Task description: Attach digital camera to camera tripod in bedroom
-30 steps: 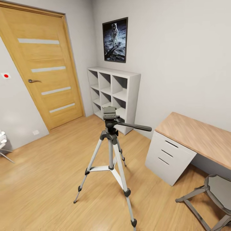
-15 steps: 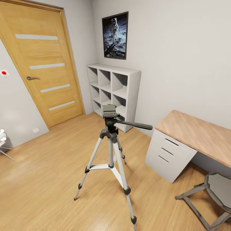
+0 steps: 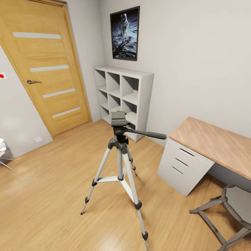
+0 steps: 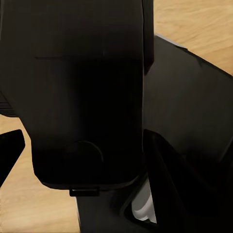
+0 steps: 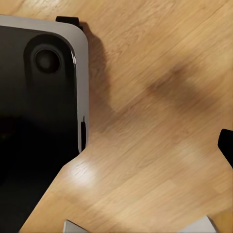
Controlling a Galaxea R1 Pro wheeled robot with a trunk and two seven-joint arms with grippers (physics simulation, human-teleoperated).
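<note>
One tall silver-legged camera tripod [image 3: 120,157], three telescopic legs, black joints, grey head plate bare, is seen mid-floor on glossy wood planks [image 3: 52,195]. Gripper states cannot be told.

Chair [image 3: 233,205] is clipped by the head view's right and bottom edges — desk [image 3: 216,144] is cut at the right. Camera tripod [image 3: 120,153] front foot is cropped at the bottom edge — wrist views' dark shapes cannot be identified.
</note>
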